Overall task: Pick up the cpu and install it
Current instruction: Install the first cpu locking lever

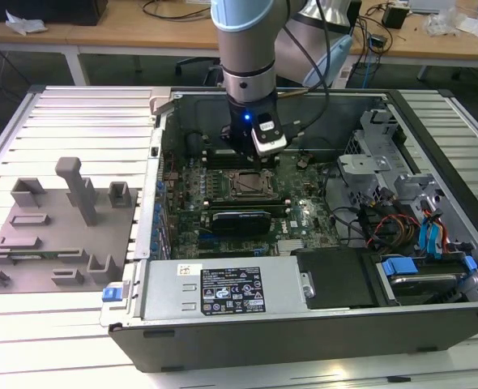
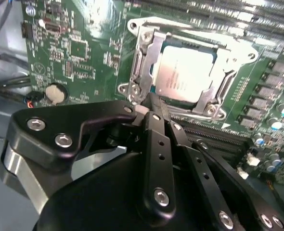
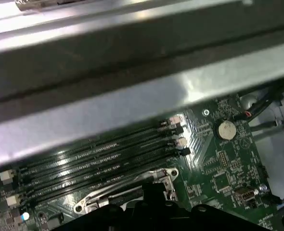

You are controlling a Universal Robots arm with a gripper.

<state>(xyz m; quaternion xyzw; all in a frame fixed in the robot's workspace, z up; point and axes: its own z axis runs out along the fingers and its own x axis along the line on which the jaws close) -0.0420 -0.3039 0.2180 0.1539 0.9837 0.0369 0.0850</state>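
The cpu [image 2: 184,73], a pale silvery square, lies flat inside the metal-framed socket [image 2: 141,57] of the green motherboard [image 2: 79,53]. My gripper [image 2: 152,100] is shut with nothing between its black fingers [image 2: 157,139], and its tip sits at the socket frame's edge, just beside the cpu. In the exterior view the arm reaches down into the open computer case, with the gripper [image 1: 249,160] right above the socket [image 1: 249,185]. In the first wrist view the socket frame's rim [image 3: 127,192] shows just past the gripper's dark body.
A grey tray [image 1: 28,243] with blocks and posts lies at the exterior view's left, outside the case. Memory slots [image 3: 98,163], a coin cell [image 3: 225,129], a black card [image 1: 239,220], the power supply [image 1: 223,292] and drive cages with cables [image 1: 401,211] crowd the case around the socket.
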